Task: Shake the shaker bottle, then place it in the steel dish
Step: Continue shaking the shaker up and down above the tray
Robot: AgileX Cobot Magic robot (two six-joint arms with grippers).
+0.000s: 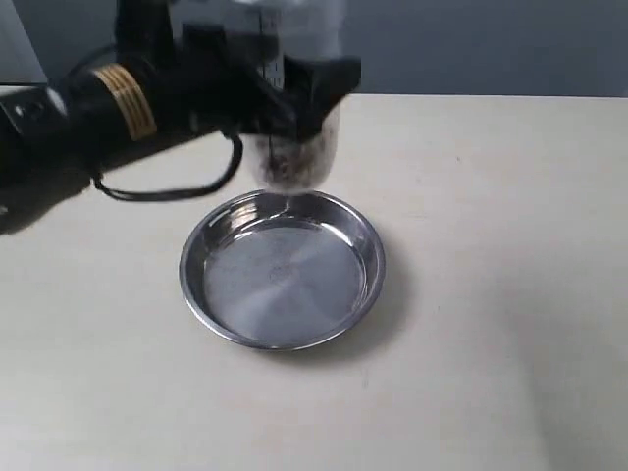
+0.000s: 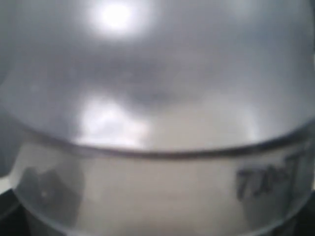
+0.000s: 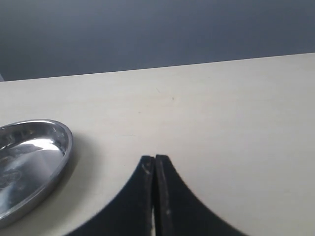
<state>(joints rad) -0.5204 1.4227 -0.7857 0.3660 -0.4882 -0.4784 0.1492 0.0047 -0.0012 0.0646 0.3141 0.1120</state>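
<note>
Filling the left wrist view, the clear shaker bottle (image 2: pixel 157 162) is blurred. In the exterior view it hangs above the far rim of the steel dish (image 1: pixel 285 345), long axis roughly upright, brown bits (image 1: pixel 289 169) gathered at its lower end. The left gripper (image 1: pixel 294 93) has its fingers clamped on it. The dish sits on the pale worktop (image 1: pixel 491 294), its mirror-like bottom showing reflections. The right gripper (image 3: pixel 154 160) has its fingers pressed together.

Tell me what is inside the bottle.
Small brown bits lie at the bottom of the clear bottle. The left gripper clamps its middle and hides what is there. The top is blurred, so its contents cannot be told.
</note>
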